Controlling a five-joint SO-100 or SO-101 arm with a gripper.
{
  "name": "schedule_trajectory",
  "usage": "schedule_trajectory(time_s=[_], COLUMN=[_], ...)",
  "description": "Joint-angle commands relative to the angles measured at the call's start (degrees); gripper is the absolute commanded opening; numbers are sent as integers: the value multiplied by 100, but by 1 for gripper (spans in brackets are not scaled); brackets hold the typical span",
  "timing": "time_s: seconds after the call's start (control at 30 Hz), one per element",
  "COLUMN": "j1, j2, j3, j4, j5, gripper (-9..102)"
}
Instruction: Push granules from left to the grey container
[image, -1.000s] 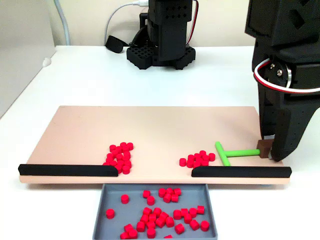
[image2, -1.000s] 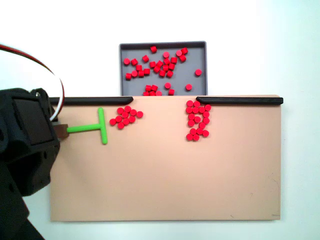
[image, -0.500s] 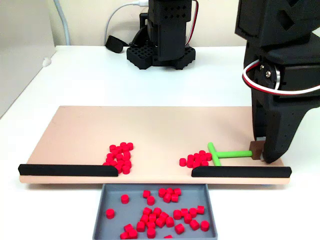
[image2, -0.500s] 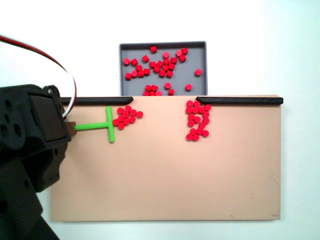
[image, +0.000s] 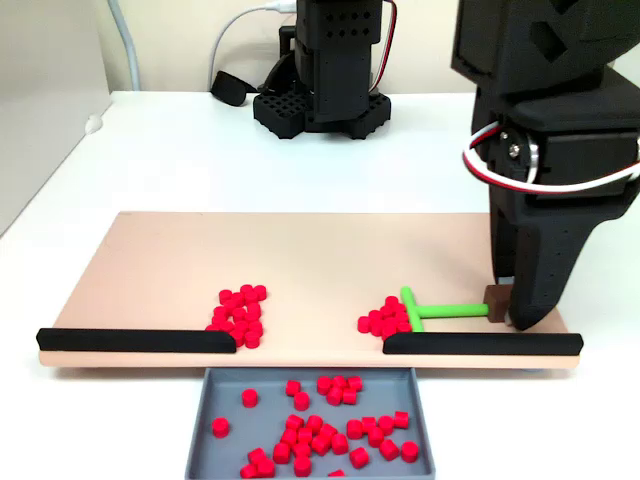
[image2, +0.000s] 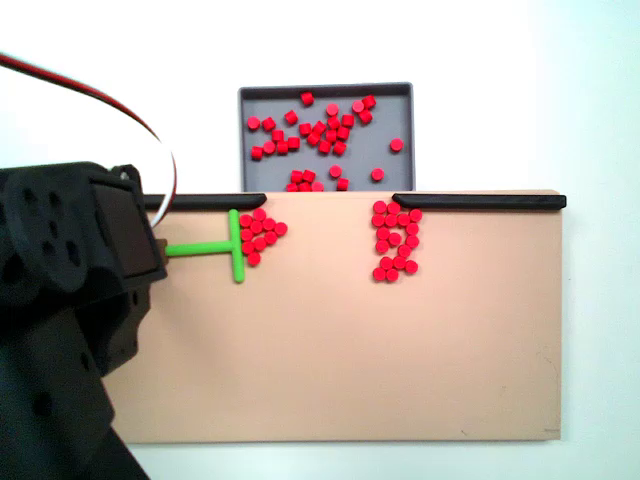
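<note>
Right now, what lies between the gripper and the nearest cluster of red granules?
The green T-shaped pusher lies between: the gripper holds its stem end and its crossbar touches the granules. An overhead fixed view shows the same line-up.

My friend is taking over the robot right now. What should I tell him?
End effector: shut on the green pusher, whose crossbar touches one pile of granules.
Granules: that pile sits against the inner end of a black strip, beside the gap. A second pile lies by the gap's other side.
Grey container: below the gap, already holding many granules.
Left: sweep both piles through the gap into the container.
</note>
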Motion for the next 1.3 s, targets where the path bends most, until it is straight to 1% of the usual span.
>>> schedule_trajectory(time_s=[0.0,1.27], j1=[88,308], j2=[167,193], j3=[35,53], j4=[-9,0], j5=[-70,-448], gripper=[0,0])
